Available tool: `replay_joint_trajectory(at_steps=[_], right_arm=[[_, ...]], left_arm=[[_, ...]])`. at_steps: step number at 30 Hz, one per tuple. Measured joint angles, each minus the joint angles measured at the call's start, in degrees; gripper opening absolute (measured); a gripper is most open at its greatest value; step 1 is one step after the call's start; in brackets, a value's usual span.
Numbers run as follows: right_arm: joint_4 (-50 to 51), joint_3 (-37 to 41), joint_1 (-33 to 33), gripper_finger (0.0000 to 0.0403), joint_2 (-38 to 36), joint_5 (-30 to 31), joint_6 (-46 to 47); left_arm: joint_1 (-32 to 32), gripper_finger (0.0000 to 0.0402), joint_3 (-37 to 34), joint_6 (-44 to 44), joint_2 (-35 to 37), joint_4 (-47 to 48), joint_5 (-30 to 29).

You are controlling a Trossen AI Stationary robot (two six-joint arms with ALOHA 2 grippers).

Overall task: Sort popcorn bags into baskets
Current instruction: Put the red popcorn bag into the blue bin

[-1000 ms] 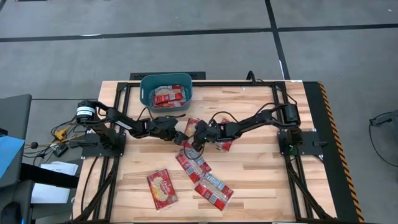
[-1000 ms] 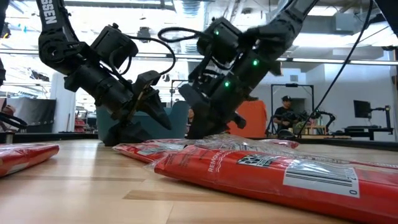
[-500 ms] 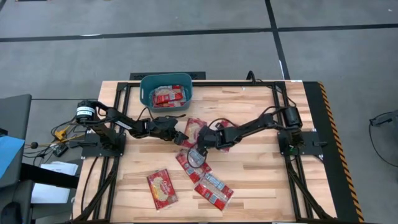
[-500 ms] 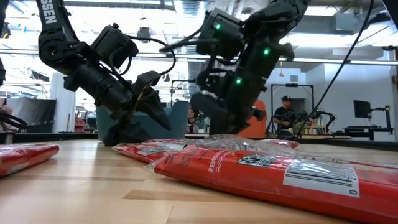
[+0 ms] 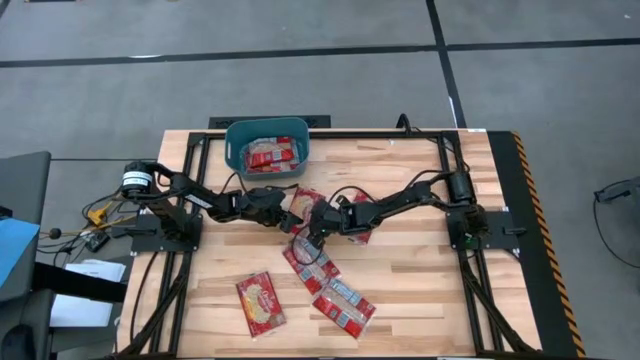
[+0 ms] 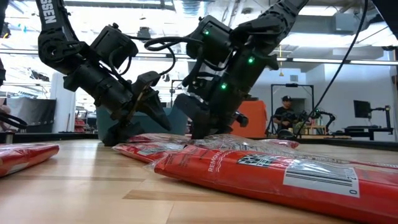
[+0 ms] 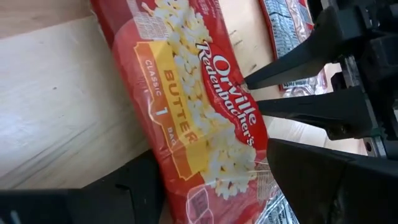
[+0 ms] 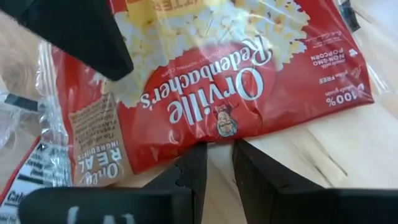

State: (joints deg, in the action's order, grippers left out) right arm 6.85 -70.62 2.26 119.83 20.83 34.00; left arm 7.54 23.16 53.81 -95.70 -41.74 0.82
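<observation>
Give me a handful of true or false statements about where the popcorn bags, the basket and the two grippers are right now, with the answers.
1. The teal basket already holds popcorn bags. True.
2. The left gripper has its fingers spread either side of a red popcorn bag lying on the table. True.
3. The right gripper is wide open. False: its fingers stand nearly together at the edge of that bag.
4. No bags lie near the front of the table. False: a lone bag and two overlapping bags lie there.
5. Both grippers are at the middle of the table, close to each other. True.
6. The basket sits at the table's right edge. False: it sits at the far edge, left of centre.
</observation>
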Motion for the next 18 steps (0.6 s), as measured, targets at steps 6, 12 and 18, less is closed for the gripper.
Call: replay_joint_trajectory(at_steps=[6,12,18], right_arm=[[-0.4,-0.5,0.0,0.0107,-0.2,0.5,-0.9],[1.7,-1.7,0.0,0.0107,-0.3,-0.2,-1.7],[10.8,-6.1,1.6,0.0107,-0.1,-2.7,-2.9]], left_arm=[[-0.1,0.0212,0.0,-0.1,0.0,0.2,0.2],[-0.2,0.0096,0.0,-0.6,0.0,0.6,0.0],[0.0,0.0019,-0.1,-0.4,0.1,-1.5,4.0]])
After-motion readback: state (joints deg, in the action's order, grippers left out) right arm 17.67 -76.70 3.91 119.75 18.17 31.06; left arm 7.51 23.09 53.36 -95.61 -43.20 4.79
